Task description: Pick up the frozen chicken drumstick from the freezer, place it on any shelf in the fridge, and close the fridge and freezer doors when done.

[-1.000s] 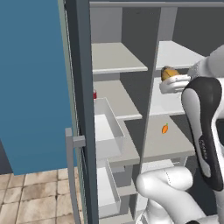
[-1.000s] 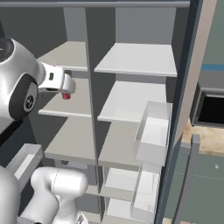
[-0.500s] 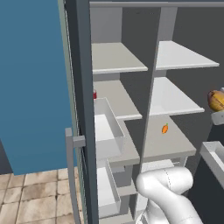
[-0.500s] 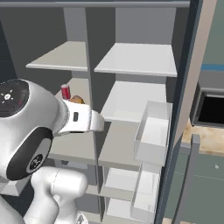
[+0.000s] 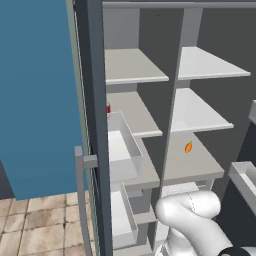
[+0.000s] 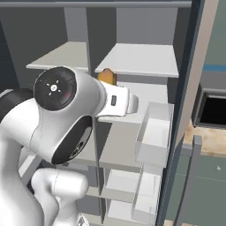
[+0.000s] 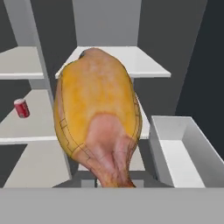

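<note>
The frozen chicken drumstick [image 7: 98, 113] is a golden-brown lump with a paler pink end, large in the hand view. My gripper [image 6: 115, 90] is shut on the drumstick, and its fingertips show on either side of its thin end. In the right base view the drumstick [image 6: 107, 76] peeks above my white hand, in front of the divider between the two columns. It hangs in the air just outside the cabinet, facing the top shelf [image 7: 127, 61] of the right-hand column [image 6: 141, 59]. Both doors stand open: one on the left [image 5: 40, 100] and one on the right [image 6: 194, 88].
A red can [image 7: 21, 108] stands on a left-column shelf [image 5: 108, 107]. A small orange carrot-like piece [image 5: 188, 147] lies on a lower right-column shelf. Pale door bins [image 6: 154, 132] [image 5: 122, 150] jut out from each open door. My arm's bulky elbow [image 6: 66, 114] hides the left column.
My arm has swung the held drumstick from the left column towards the middle of the cabinet. It has passed out of the left base view's right edge. The grip stays shut.
</note>
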{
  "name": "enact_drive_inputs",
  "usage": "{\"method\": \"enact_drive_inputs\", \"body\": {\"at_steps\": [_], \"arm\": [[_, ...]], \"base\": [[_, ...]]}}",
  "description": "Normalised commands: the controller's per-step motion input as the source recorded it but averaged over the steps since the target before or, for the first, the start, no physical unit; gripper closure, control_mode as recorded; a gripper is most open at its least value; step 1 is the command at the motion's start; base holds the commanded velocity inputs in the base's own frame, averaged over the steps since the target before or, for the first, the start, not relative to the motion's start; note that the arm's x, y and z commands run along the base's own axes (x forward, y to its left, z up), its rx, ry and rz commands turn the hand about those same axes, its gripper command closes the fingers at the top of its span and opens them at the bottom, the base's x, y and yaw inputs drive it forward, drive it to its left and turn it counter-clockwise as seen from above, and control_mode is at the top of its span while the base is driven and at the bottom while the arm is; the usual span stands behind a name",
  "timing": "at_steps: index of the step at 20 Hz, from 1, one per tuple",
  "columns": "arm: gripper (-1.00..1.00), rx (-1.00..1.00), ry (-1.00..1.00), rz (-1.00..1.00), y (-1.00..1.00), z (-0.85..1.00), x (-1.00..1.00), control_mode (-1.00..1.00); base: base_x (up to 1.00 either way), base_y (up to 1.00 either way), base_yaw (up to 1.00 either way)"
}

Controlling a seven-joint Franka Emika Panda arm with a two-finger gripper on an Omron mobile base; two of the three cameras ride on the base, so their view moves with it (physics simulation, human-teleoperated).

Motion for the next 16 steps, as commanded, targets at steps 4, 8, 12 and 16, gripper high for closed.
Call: {"method": "enact_drive_inputs", "body": {"at_steps": [4, 8, 12, 16], "arm": [[1.00, 0.03, -0.01, 0.00, 0.00, 0.46, 0.90, -1.00], [1.00, 0.00, 0.00, 0.00, 0.00, 0.02, 0.93, -1.00], [1.00, 0.00, 0.04, 0.00, -0.03, -0.01, 0.96, -1.00], [1.00, 0.00, 0.09, 0.00, -0.11, -0.18, 0.80, -1.00]], "base": [[0.00, 0.00, 0.00], [0.00, 0.00, 0.00], [0.00, 0.00, 0.00], [0.00, 0.00, 0.00]]}}
